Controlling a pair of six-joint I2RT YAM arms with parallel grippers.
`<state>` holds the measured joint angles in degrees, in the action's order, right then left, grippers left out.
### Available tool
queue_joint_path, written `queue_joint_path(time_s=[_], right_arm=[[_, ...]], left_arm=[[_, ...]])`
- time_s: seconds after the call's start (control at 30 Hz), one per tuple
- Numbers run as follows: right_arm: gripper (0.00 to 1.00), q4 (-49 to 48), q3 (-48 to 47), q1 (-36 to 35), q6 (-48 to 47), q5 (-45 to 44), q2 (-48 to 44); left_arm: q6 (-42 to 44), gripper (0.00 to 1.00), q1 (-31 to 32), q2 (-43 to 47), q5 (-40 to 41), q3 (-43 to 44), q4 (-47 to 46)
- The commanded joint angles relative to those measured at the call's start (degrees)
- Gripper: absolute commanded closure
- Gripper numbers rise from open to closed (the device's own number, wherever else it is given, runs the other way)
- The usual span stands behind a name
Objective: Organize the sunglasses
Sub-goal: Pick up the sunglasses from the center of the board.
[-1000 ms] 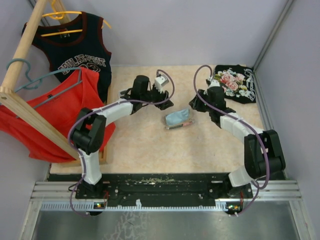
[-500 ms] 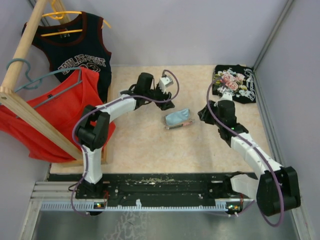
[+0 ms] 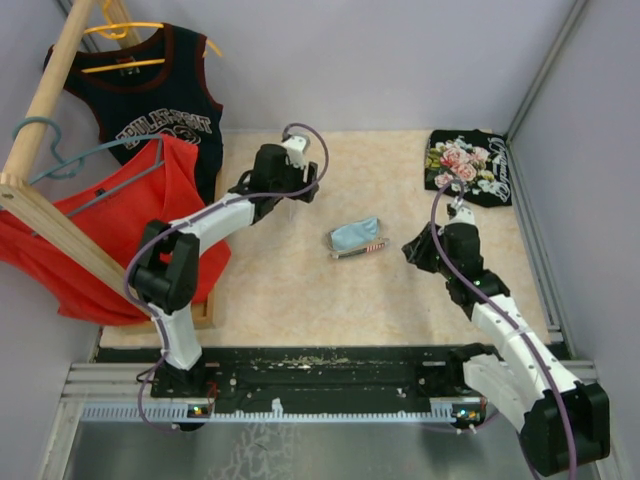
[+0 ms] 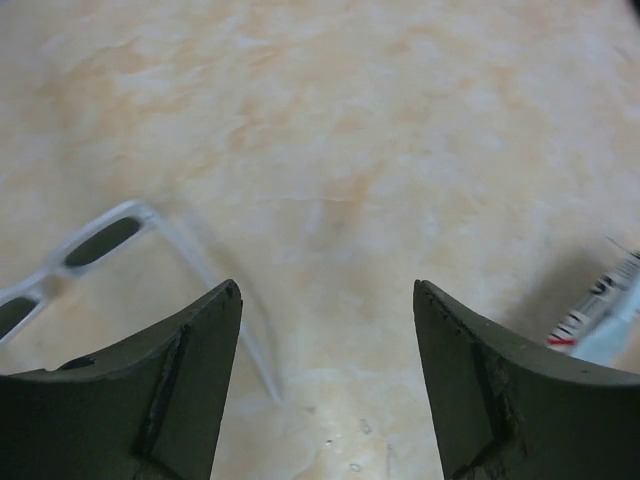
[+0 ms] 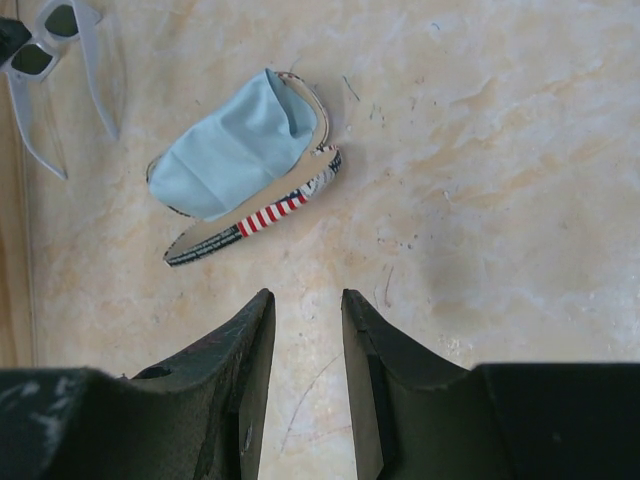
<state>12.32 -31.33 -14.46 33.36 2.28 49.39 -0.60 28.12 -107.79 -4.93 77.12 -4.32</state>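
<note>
Above the beige desk (image 3: 300, 290) the left tool (image 4: 328, 290) hangs wide apart, empty — the right tool (image 5: 305, 297) shows a narrow gap, empty too. A flag-print case (image 5: 262, 214) holds a blue cloth (image 5: 225, 152); the white sunglasses (image 4: 98, 242) lie unfolded on the desk beside the left tool.

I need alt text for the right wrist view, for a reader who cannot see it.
A light-blue cloth lies on an open flag-print case on a beige table. White sunglasses with unfolded arms lie at the top left corner. Below, the right gripper is empty, its jaws slightly apart.
</note>
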Motion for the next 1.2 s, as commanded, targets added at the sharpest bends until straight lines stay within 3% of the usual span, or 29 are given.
queue_joint_path(time_s=[0.0, 0.17, 0.5, 1.17], right_arm=[[0.66, 0.0, 0.9, 0.2, 1.3, 1.4, -1.5], [0.66, 0.1, 1.8, 0.3, 1.3, 1.5, -2.1], [0.66, -1.2, 3.1, 0.3, 1.0, 1.7, -0.9], [0.66, -0.6, 2.8, 0.2, -0.1, 1.8, -0.9]], left_arm=[[-6.3, 0.24, -2.6, -1.0, 16.9, 1.8, 2.4], [-10.0, 0.25, -6.1, -7.9, 15.2, 8.6, 6.1], [-12.1, 0.29, -7.3, -13.8, 11.4, 14.6, 7.1], [-14.9, 0.51, -7.2, -15.2, 9.2, 11.5, 6.1]])
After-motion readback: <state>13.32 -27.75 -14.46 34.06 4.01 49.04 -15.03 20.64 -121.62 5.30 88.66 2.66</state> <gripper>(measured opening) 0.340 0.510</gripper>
